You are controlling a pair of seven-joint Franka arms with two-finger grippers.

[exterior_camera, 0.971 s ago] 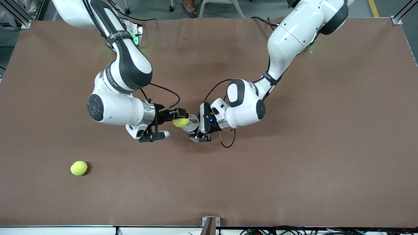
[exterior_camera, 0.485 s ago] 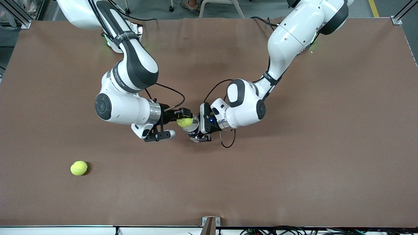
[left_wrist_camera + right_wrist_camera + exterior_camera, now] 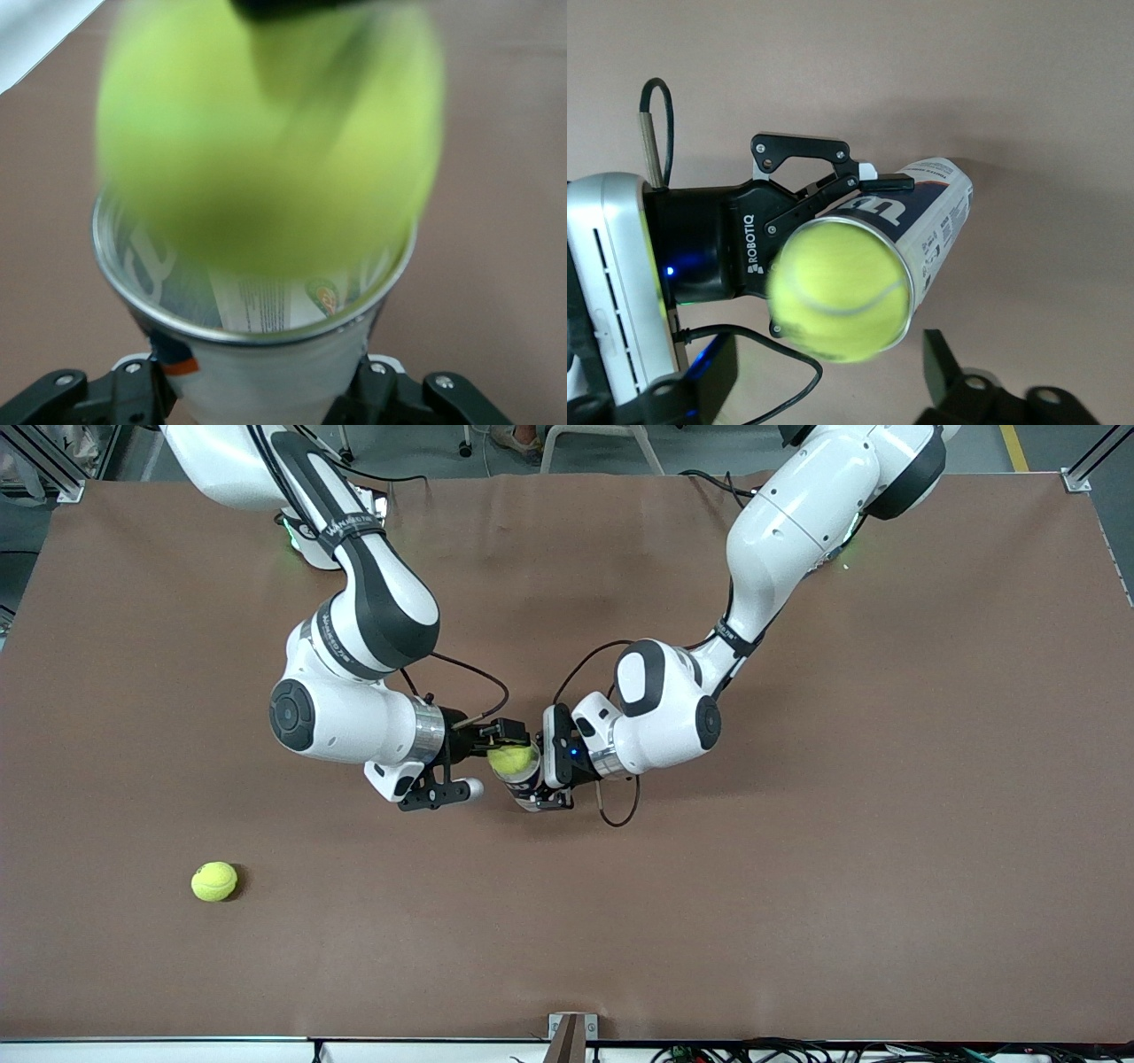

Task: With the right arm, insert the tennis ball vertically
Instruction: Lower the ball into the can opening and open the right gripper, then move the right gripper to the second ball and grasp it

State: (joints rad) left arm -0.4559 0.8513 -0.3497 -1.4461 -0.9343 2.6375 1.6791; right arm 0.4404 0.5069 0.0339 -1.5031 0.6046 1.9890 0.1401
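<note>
i see the right gripper (image 3: 508, 737) spread above the can (image 3: 524, 784), ball (image 3: 511, 759) at its mouth; left gripper (image 3: 547, 779) clamps the can.

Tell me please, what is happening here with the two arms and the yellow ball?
The left gripper holds an upright tennis ball can with a metal rim in the middle of the brown table. The right gripper is over the can, and its fingers are spread apart in its wrist view. A fuzzy yellow-green tennis ball sits at the can's mouth, free of those fingers. A second yellow-green ball lies toward the right arm's end.
</note>
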